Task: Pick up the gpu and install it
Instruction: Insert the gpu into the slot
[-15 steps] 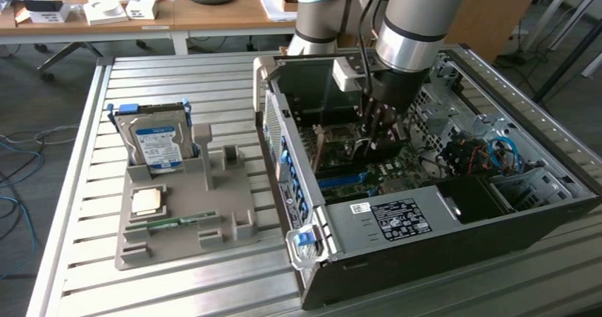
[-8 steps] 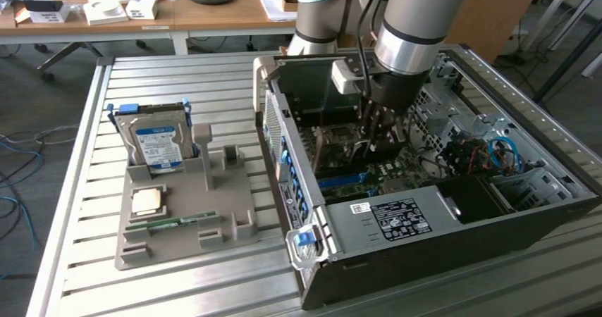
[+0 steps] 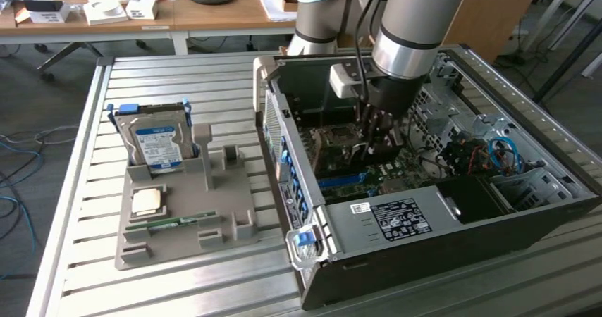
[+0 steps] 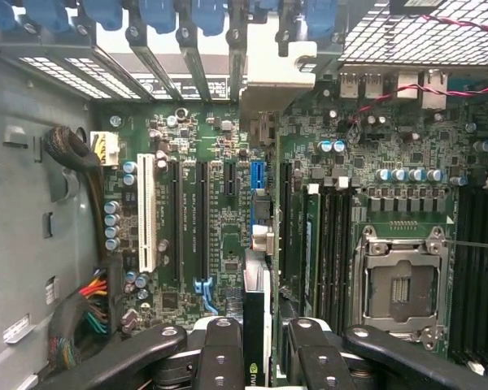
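Pincer (image 4: 260, 343) is clamped on the gpu (image 4: 256, 313), holding it edge-on down inside the case (image 3: 489, 253), just over the motherboard (image 4: 195, 211). That way its connector edge lines up with a slot. Can't really tell if it's seated yet.
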Available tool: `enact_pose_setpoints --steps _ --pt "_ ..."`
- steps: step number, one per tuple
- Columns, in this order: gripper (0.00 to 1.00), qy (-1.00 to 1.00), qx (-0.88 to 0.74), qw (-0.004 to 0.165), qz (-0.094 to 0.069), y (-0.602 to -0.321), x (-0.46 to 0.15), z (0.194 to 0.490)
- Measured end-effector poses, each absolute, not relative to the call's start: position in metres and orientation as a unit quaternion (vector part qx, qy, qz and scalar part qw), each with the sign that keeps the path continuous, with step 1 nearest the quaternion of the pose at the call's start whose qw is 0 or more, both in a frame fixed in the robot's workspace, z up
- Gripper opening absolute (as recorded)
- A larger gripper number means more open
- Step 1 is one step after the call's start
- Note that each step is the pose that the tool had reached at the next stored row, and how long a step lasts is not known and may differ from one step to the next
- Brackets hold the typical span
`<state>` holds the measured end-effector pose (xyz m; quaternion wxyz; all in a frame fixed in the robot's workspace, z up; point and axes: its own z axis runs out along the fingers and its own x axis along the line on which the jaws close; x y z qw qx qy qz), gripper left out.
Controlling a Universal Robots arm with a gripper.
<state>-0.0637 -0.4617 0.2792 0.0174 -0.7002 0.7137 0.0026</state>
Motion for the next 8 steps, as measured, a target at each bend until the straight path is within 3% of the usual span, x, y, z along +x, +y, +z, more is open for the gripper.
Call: enact_pose_setpoints --steps 8 --pt "0.26 0.714 -0.700 0.017 0.003 -0.4617 -0.0649 0.2752"
